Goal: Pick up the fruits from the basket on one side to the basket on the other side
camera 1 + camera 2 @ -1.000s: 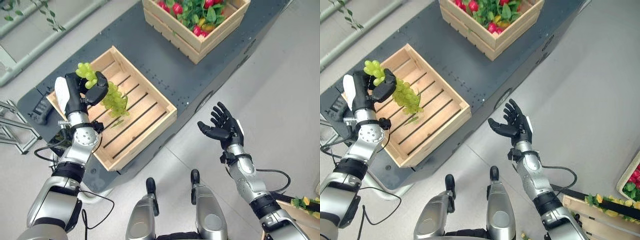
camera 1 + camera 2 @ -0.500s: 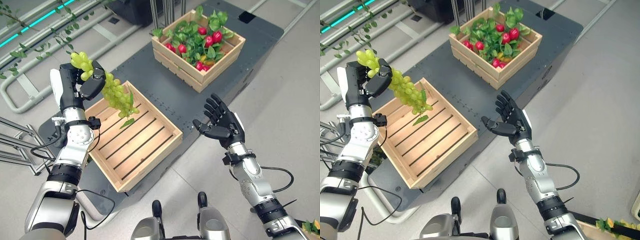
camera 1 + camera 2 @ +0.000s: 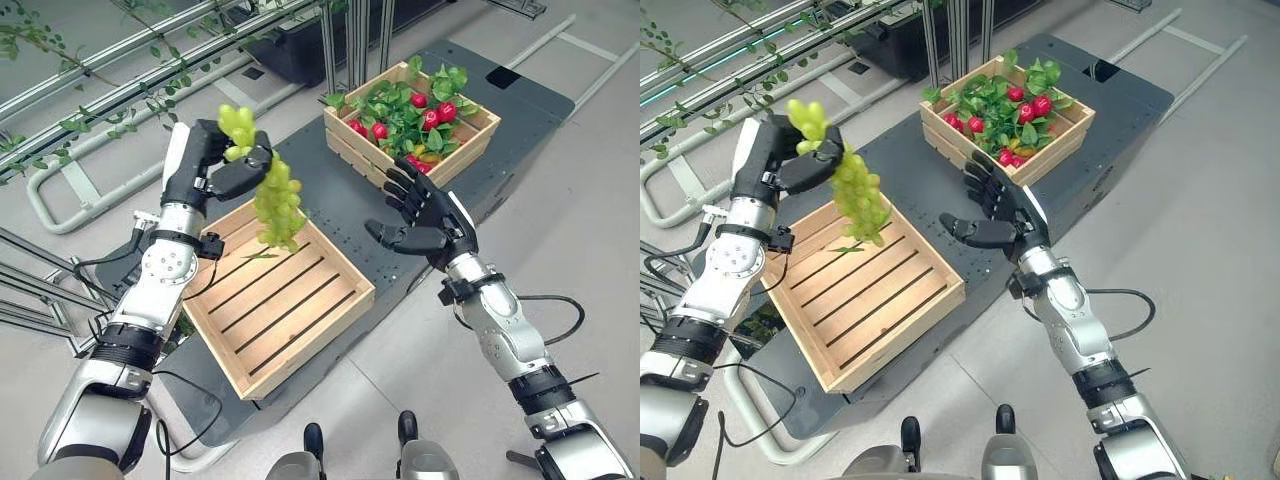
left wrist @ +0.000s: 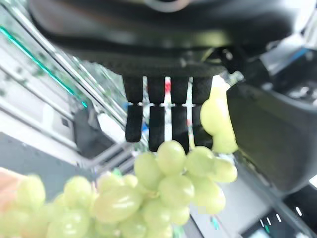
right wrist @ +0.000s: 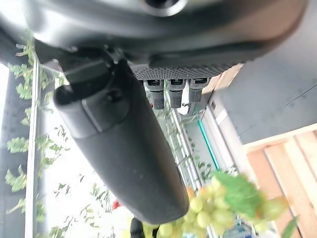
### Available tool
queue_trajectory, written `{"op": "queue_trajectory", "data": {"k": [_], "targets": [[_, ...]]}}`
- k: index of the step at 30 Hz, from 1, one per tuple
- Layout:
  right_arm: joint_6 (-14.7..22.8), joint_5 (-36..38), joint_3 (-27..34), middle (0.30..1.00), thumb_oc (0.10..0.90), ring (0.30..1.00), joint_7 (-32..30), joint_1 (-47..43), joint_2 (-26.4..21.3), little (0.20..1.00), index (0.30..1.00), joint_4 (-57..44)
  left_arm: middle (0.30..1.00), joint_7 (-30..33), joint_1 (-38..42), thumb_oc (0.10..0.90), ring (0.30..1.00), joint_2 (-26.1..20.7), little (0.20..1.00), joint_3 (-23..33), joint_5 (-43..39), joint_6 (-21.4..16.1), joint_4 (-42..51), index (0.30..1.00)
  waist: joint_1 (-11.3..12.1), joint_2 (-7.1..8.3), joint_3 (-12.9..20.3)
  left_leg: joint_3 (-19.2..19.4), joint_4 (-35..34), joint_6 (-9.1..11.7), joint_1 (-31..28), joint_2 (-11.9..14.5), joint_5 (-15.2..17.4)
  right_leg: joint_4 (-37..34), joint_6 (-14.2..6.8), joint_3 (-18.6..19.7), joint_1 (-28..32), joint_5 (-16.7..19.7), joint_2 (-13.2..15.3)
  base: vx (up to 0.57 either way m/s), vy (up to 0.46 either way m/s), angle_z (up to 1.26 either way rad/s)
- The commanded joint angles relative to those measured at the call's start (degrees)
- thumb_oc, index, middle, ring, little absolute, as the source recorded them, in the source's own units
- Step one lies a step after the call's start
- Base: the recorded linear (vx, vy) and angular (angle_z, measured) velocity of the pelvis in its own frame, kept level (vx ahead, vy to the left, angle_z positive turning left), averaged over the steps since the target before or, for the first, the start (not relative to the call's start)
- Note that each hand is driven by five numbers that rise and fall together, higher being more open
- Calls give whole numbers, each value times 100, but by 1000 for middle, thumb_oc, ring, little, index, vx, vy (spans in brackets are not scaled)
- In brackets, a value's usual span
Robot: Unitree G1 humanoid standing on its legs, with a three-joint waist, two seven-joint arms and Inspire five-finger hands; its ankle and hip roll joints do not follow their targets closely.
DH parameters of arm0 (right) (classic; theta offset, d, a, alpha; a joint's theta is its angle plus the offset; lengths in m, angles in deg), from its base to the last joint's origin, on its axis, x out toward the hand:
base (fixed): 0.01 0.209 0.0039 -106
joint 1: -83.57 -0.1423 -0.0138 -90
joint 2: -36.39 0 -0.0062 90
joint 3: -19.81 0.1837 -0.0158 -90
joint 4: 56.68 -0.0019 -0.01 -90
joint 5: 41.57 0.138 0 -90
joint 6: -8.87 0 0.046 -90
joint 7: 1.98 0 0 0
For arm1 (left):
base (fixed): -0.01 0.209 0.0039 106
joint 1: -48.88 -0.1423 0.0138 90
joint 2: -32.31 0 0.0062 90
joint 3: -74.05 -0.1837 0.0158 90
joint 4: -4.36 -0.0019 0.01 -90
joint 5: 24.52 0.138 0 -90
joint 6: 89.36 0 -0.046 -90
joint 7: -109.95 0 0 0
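Note:
My left hand is shut on a bunch of green grapes, held up in the air over the far corner of an empty wooden slatted crate. In the left wrist view the grapes hang past the curled fingers. My right hand is open, palm turned toward the grapes, hovering between the two crates. Its wrist view shows the thumb and the grapes beyond. A second wooden crate farther back holds red fruits and green leaves.
Both crates stand on a dark grey platform. Metal rails with leafy vines run behind it at the left. A pale floor lies to the right.
The view has risen and shifted. My left hand has carried the grapes to the right, toward the right hand, and the right hand has moved up and leftward over the platform.

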State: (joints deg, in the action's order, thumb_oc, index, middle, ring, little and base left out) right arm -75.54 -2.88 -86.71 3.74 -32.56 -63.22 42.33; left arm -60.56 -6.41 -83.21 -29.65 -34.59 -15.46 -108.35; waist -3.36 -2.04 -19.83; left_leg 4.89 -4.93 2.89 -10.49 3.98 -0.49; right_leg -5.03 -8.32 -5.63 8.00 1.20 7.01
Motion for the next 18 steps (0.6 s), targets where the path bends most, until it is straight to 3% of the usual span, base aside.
{"op": "queue_trajectory", "data": {"k": [1,8,18], "targets": [[82,123,-334,900,800,900,375,-248,76,900,900,-331,300,-52,1073,400,300,-271,300,-327,-470,-869,118,300,162,48,1520,-188,146,61,254,-255,128,51,214,-200,-32,147,61,-22,-55,3],[-211,-2,-600,900,800,900,167,-713,18,900,900,-248,300,-249,1383,400,300,-214,300,-655,-460,-770,285,300,231,95,1610,-225,91,70,253,-224,93,31,218,-262,-4,134,63,-14,-34,5],[-750,809,-911,900,800,900,464,-874,383,900,900,130,300,-394,1597,400,300,7,300,-838,-704,-583,885,300,335,136,1698,-263,51,67,234,-179,93,3,238,-294,57,93,51,-3,-3,0]]}}
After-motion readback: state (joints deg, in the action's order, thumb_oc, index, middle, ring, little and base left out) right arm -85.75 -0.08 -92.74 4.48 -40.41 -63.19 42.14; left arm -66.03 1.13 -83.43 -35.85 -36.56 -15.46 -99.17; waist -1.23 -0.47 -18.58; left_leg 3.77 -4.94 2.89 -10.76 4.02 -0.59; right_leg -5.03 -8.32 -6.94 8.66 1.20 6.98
